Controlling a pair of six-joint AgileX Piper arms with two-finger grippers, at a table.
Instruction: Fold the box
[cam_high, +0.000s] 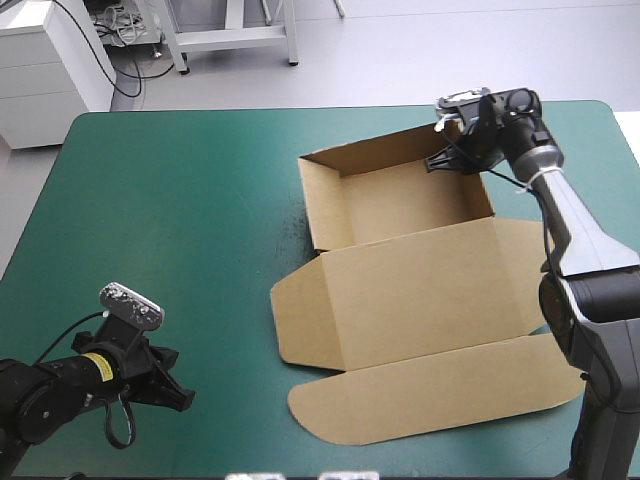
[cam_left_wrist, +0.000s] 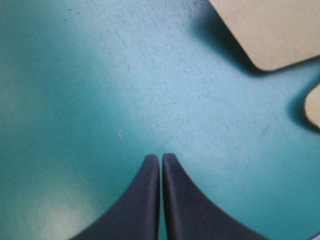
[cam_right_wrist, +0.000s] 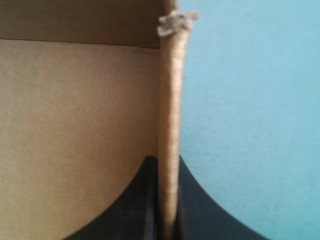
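Tabletop (cam_high: 200, 200), left to right: one left claw (cam_left_wrist: 161, 157) pressed together on nothing near the front corner, one brown box (cam_high: 400, 300) right of middle, tray walls up, lid flat, one right claw (cam_right_wrist: 168, 162) clamped on its far-right wall.

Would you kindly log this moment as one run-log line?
box: open tray, lid flat | right gripper: shut on tray wall near far right corner | left gripper: shut, over table, clear of box
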